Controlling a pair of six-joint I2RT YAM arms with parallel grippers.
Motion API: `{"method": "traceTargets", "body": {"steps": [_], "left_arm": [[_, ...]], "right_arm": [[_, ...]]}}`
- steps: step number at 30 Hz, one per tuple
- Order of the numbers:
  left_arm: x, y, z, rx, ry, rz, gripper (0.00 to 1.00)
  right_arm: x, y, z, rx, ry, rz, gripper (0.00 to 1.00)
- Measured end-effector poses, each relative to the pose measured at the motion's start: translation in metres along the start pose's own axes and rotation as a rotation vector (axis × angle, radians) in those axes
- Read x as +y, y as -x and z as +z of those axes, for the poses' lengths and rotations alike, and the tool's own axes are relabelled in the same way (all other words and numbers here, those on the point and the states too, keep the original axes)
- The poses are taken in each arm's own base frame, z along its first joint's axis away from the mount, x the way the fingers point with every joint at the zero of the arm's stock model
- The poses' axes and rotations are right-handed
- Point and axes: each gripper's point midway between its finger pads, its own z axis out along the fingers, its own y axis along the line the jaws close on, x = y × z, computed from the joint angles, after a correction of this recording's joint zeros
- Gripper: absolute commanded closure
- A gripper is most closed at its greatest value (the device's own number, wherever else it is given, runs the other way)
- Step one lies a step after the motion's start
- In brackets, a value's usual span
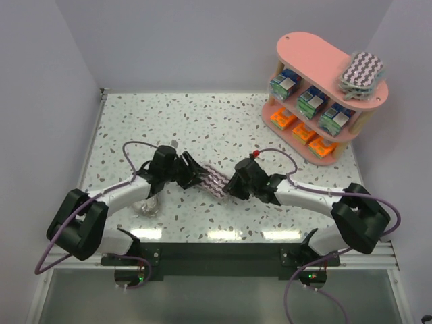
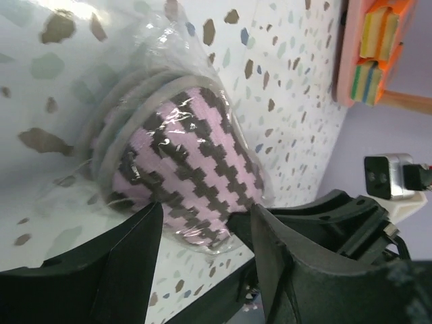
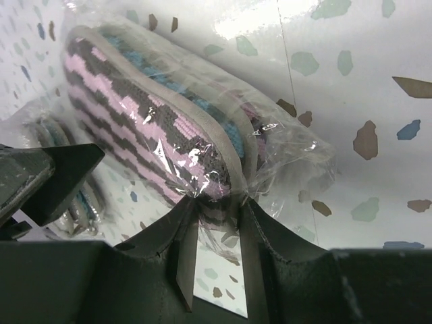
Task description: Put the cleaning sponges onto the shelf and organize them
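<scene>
A purple-white zigzag sponge pack (image 1: 214,182) in clear wrap is held just above the table between the two arms. My right gripper (image 1: 231,187) (image 3: 217,202) is shut on the pack's (image 3: 155,128) near end, pinching sponge and wrap. My left gripper (image 1: 196,177) (image 2: 208,216) is open; its fingers straddle the opposite end of the pack (image 2: 189,169) without pressing it. The pink shelf (image 1: 307,50) stands far right. It holds another zigzag pack (image 1: 361,71) on top, green-and-blue packs (image 1: 312,101) in the middle and orange packs (image 1: 302,131) at the bottom.
A greyish pack in clear wrap (image 1: 147,206) (image 3: 71,202) lies on the table beside the left arm. White walls close in the table on the left, back and right. The shelf's lower corner (image 2: 343,61) shows in the left wrist view.
</scene>
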Motion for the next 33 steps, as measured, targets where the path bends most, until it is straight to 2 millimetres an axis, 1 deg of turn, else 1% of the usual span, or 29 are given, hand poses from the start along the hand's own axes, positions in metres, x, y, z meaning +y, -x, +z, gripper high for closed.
{"method": "traceTargets", "body": {"steps": [2,3,4,6,8,10,11,13,15,17,19,22,24,26,28,30,33], "left_arm": [[-0.001,0.009,-0.009,-0.021,0.035,0.022,0.36],[-0.005,0.018,-0.016,-0.047,0.044,0.039,0.35],[-0.012,0.029,-0.025,-0.078,0.047,0.059,0.31],[-0.032,0.057,-0.048,-0.16,0.035,0.096,0.27],[-0.058,0.091,-0.079,-0.271,0.006,0.141,0.24],[-0.083,0.12,-0.112,-0.38,-0.023,0.183,0.22],[-0.093,0.131,-0.127,-0.429,-0.033,0.202,0.22],[-0.105,0.143,-0.151,-0.491,-0.044,0.237,0.21],[-0.109,0.146,-0.165,-0.522,-0.04,0.259,0.21],[-0.105,0.143,-0.169,-0.52,-0.023,0.265,0.21],[-0.097,0.139,-0.167,-0.502,0.001,0.269,0.21],[-0.079,0.131,-0.159,-0.462,0.045,0.252,0.21],[-0.068,0.125,-0.155,-0.438,0.072,0.24,0.21],[-0.061,0.12,-0.155,-0.426,0.086,0.235,0.21],[-0.06,0.116,-0.159,-0.426,0.087,0.237,0.21],[-0.063,0.115,-0.164,-0.437,0.073,0.243,0.21],[-0.067,0.113,-0.171,-0.45,0.056,0.25,0.21]], "right_arm": [[0.003,0.002,-0.007,-0.009,0.022,0.004,1.0],[0.006,0.004,-0.014,-0.015,0.038,0.006,1.0],[0.01,0.007,-0.021,-0.024,0.054,0.008,1.0],[0.021,0.016,-0.038,-0.056,0.097,0.013,1.0],[0.034,0.026,-0.054,-0.088,0.139,0.017,1.0],[0.051,0.039,-0.07,-0.127,0.188,0.027,1.0],[0.058,0.044,-0.077,-0.14,0.207,0.033,1.0],[0.078,0.063,-0.093,-0.187,0.261,0.053,1.0],[0.1,0.091,-0.112,-0.256,0.313,0.087,1.0],[0.121,0.124,-0.134,-0.345,0.369,0.129,1.0],[0.141,0.161,-0.162,-0.451,0.421,0.178,1.0],[0.168,0.213,-0.206,-0.62,0.503,0.252,1.0],[0.179,0.242,-0.231,-0.734,0.527,0.312,1.0],[0.181,0.264,-0.251,-0.837,0.523,0.382,1.0],[0.178,0.282,-0.264,-0.925,0.507,0.449,1.0],[0.172,0.297,-0.273,-1.01,0.47,0.519,1.0],[0.158,0.314,-0.282,-1.123,0.398,0.609,1.0]]}}
